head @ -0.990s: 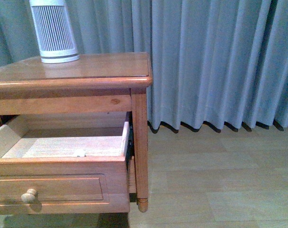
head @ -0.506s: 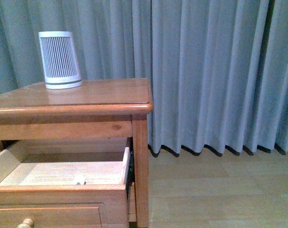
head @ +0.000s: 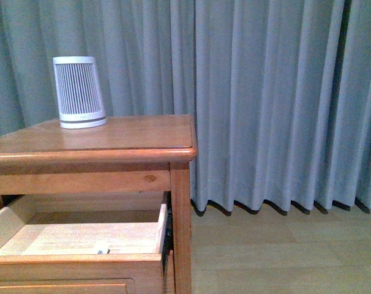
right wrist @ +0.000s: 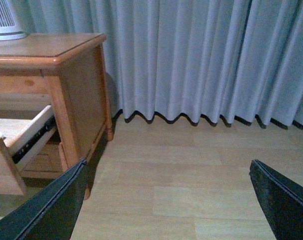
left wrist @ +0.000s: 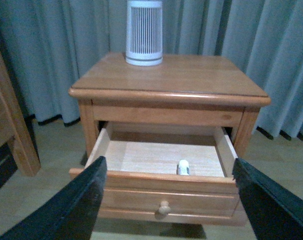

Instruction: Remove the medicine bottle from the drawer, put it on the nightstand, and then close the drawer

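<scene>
Front view risen; nightstand [head: 130, 131] sits lower | bottle [left wrist: 183, 167] untouched inside open drawer [left wrist: 141, 155] | both jaws spread, empty | pick pending

The left pincer [left wrist: 168, 161] and right pincer [right wrist: 168, 162] have broad, matte black fingers [left wrist: 66, 210]
</scene>
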